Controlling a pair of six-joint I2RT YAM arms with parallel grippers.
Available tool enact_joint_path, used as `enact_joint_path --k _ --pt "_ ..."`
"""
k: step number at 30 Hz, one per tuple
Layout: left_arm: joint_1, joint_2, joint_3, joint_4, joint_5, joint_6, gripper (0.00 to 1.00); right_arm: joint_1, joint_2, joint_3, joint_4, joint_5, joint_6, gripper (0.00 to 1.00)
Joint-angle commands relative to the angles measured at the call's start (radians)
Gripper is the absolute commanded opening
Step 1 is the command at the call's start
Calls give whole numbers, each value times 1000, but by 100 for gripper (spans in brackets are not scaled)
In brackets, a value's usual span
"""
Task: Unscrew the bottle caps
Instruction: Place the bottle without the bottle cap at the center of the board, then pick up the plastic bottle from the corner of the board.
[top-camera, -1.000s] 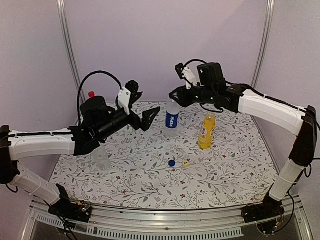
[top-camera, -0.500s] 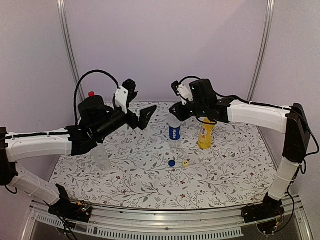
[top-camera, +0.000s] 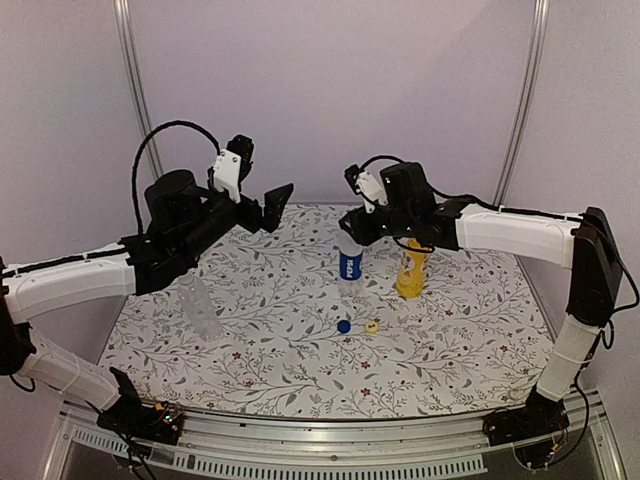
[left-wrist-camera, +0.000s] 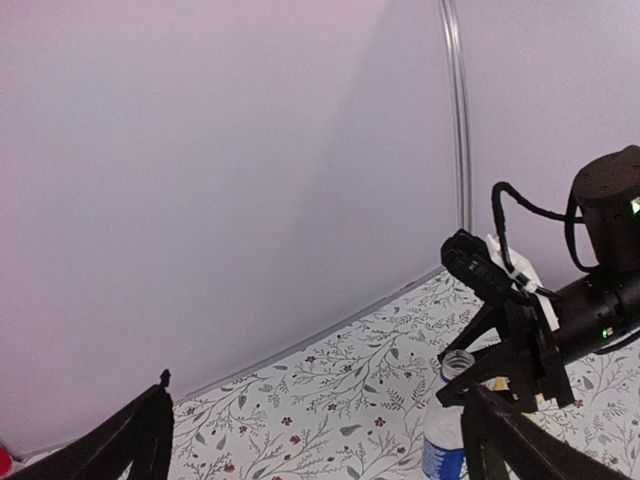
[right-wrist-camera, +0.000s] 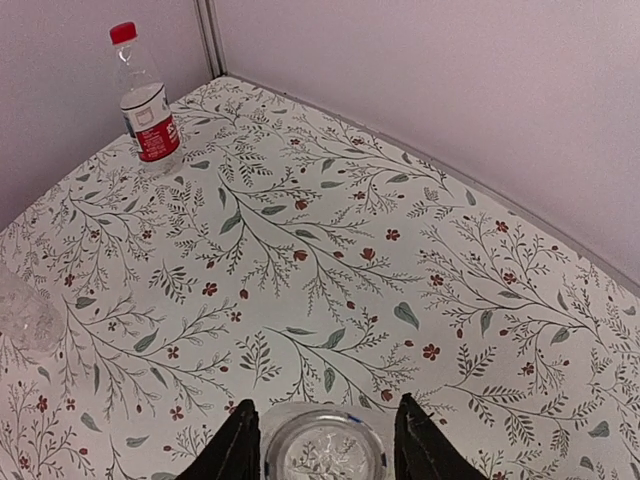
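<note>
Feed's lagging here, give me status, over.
Left jaws open, empty, raised. Right jaws straddle open neck of blue-label bottle, grip unclear. Blue cap and yellow cap lie on table; red-label bottle capped. Nothing blocking.

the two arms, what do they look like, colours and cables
Both the left arm and right arm have white links with black joints. A black cable loops above the left one. The left hand and right hand are black, with white wrist mounts.
</note>
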Motion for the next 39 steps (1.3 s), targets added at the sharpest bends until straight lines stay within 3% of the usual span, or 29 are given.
enact_joint_path --k 1,9,15,18,28,33,39 --pt "44 -25 47 -73 -54 4 100 -5 -37 -20 -35 24 -6 48" --pt "138 -44 102 -183 -46 32 100 -5 -51 6 -46 31 -12 65" --pt "237 -12 180 -324 -73 55 100 -5 -74 31 -53 20 -12 92" --pt "288 14 224 -380 -79 57 100 -4 -92 57 -71 11 -12 98" --pt "499 97 299 -496 19 16 99 -3 -183 32 -72 -33 -12 99" --pt "645 154 334 -522 118 -39 93 -3 -202 16 -72 -33 -12 99" --pt "735 262 394 -550 192 -65 88 -4 -198 3 -61 -70 -8 99"
